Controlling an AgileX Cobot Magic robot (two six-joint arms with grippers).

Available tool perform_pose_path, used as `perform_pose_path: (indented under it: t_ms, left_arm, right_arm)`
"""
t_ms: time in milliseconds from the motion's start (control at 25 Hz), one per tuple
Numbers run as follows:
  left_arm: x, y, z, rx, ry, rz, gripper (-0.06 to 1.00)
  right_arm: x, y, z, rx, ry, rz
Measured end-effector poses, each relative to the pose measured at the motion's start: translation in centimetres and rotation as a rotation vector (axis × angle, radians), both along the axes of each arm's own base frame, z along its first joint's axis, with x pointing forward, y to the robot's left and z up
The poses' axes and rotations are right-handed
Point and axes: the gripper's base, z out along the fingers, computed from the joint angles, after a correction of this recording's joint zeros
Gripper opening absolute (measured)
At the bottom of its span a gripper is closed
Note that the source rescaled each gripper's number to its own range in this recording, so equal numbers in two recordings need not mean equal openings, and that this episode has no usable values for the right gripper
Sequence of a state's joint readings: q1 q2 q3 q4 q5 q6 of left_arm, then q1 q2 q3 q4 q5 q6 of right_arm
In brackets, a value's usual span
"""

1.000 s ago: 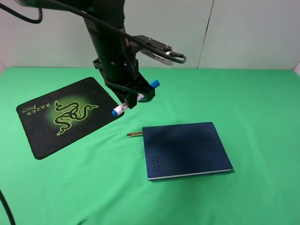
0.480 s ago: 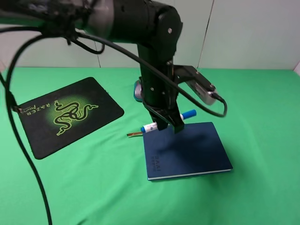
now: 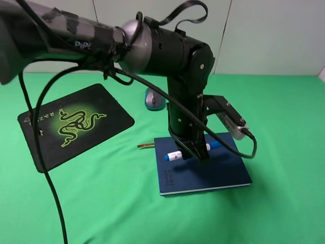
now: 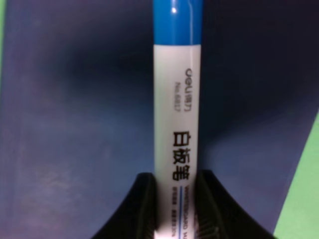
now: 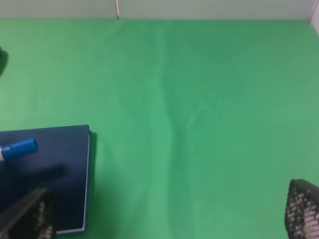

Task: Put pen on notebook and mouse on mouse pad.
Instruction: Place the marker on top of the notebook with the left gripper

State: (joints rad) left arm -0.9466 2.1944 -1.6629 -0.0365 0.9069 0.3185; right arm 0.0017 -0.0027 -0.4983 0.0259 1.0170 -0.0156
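The left gripper (image 3: 192, 152), closed tight on the pen (image 3: 174, 155) at its white barrel, holds it low over the notebook (image 3: 223, 170) near its middle. Dropped here, the round pen could roll off the cover onto the bench (image 3: 284, 127).

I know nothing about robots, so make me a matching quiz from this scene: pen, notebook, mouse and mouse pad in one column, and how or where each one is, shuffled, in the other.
1. pen
2. notebook
3. mouse
4. mouse pad

A. grey and teal, resting on the cloth
B. clamped in the left gripper
C. black, with a green snake logo
D. flat beneath the pen, brown ribbon sticking out

Pairs: 1-B, 2-D, 3-A, 4-C.
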Motion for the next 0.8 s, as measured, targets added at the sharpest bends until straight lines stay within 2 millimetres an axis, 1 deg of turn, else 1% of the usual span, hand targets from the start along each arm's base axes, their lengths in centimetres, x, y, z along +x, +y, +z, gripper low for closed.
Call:
perform_pose_path:
  t_ms: [200, 320, 640, 680, 720, 760, 800]
  left_arm:
    - [-0.5, -0.8, -1.4, -0.005, 0.015, -0.007, 0.0]
    - [-0.5, -0.8, -2.1, 0.005, 0.027, -0.004, 0.0]
    - [-0.5, -0.8, -2.5, 0.011, 0.032, -0.004, 0.0]
    - [-0.5, -0.8, -2.5, 0.01, 0.034, -0.003, 0.02]
    - [-0.5, -0.8, -2.5, 0.008, 0.034, -0.002, 0.06]
    - [-0.5, -0.9, -2.5, 0.005, 0.032, -0.001, 0.17]
    - [-0.5, -0.9, -2.5, 0.0, 0.031, 0.0, 0.33]
  right_arm:
    - [0.0, 0.0, 0.0, 0.001, 0.0, 0.001]
    - [0.0, 0.0, 0.0, 0.003, 0.0, 0.002]
    - [0.0, 0.0, 0.0, 0.003, 0.0, 0.002]
    - [0.0, 0.0, 0.0, 0.003, 0.0, 0.002]
    - [0.0, 0.0, 0.0, 0.003, 0.0, 0.002]
    - [0.0, 0.0, 0.0, 0.003, 0.0, 0.002]
    - [0.0, 0.0, 0.0, 0.004, 0.0, 0.003]
